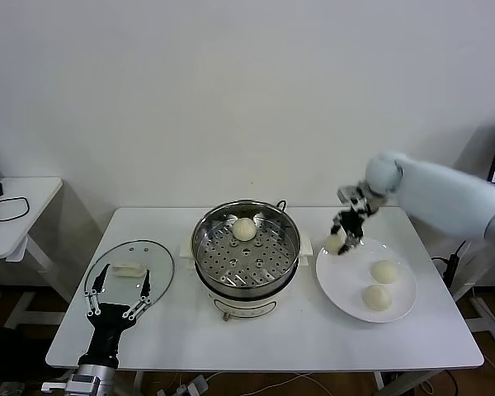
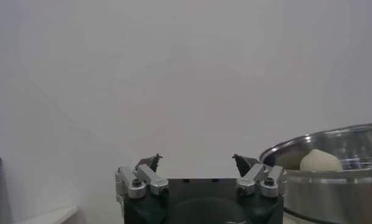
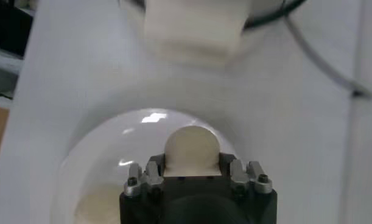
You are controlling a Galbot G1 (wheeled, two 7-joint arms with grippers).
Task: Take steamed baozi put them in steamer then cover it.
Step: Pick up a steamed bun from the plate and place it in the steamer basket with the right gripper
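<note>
Right end effector (image 1: 340, 240) closed on a steamed baozi (image 3: 192, 150), at the near-steamer rim of the white plate (image 1: 340, 299), right half of the desk (image 1: 421, 346). Bun sits between the fingers; it has cleared the plate. Two more buns on the plate. One bun (image 1: 244, 228) already in the steamer (image 1: 290, 244), desk centre, toward the far edge.

Step in hand, as I read it: second bun's transfer. Next calls for a carry across to an open spot on the perforated tray.

Right arm reaches in from the right edge, wrist angled down.

Left end effector (image 1: 115, 294) spread wide, idle at the near left corner, by the cover (image 1: 159, 262) lying flat.
</note>
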